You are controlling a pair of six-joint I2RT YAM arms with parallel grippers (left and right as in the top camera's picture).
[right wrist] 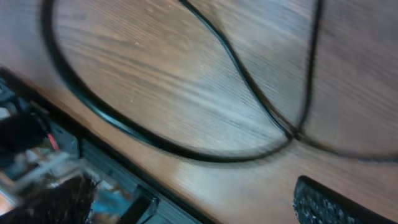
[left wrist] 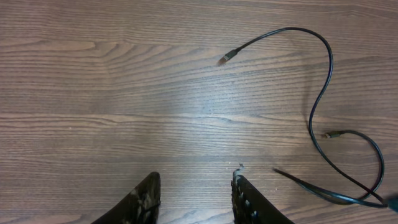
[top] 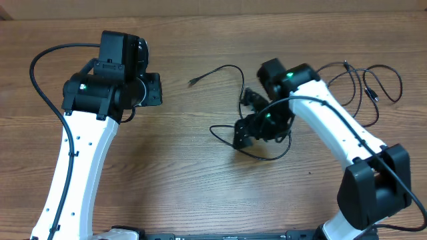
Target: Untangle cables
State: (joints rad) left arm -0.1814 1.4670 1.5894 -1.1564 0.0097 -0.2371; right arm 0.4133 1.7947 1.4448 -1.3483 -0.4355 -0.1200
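Thin black cables lie on the wooden table. One cable [top: 230,67] runs from a small plug [top: 192,82] in an arc to the tangle under my right gripper [top: 245,118], which hangs low over it, open wide and holding nothing. In the right wrist view, blurred crossing cable loops [right wrist: 249,81] lie on the wood beyond one dark finger [right wrist: 326,205]. More cables [top: 373,87] lie loose at the far right. My left gripper [top: 155,90] is left of the plug, open and empty. The left wrist view shows its gripper [left wrist: 196,179] over bare wood, with the cable [left wrist: 320,99] and plug [left wrist: 224,58] ahead.
The right arm's white links [top: 333,127] cross over part of the right-hand cables. A thick black arm wire [top: 43,80] loops off the left arm. A dark strip at the table's near edge [right wrist: 93,155] shows in the right wrist view.
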